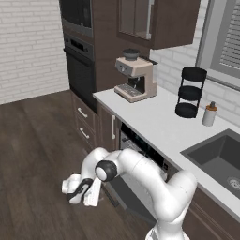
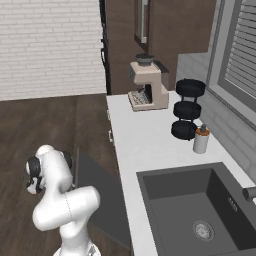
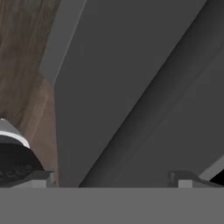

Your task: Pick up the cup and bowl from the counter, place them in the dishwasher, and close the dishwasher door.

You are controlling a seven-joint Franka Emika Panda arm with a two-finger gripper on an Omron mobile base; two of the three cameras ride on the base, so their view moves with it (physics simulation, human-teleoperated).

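The gripper [image 1: 80, 192] is carried low beside the cabinet front, its fingers spread wide with nothing between them. Directly ahead of it, in the hand view, the dishwasher door [image 3: 131, 87] is seen as a broad flat dark grey panel, very close to the fingertips, though contact cannot be confirmed. In the right base view the same door [image 2: 102, 195] is seen tilted partway between open and shut, just beyond the bent arm, and the dishwasher [image 1: 140, 150] opening lies behind the arm, under the counter [image 1: 154, 117].

The door is judged to be rigid, fairly heavy and smooth-faced, hinged at its bottom edge, so a pinch on the flat face would probably slip. It is better pushed than gripped, with the fingers or hand pressed against the outer face near the free top edge, where leverage is greatest.

The cup and bowl are not made out on the counter; they are perhaps already in the rack, but the interior is masked by the arm and door. The rack is barely glimpsed, and the door's hinge line is cut off.
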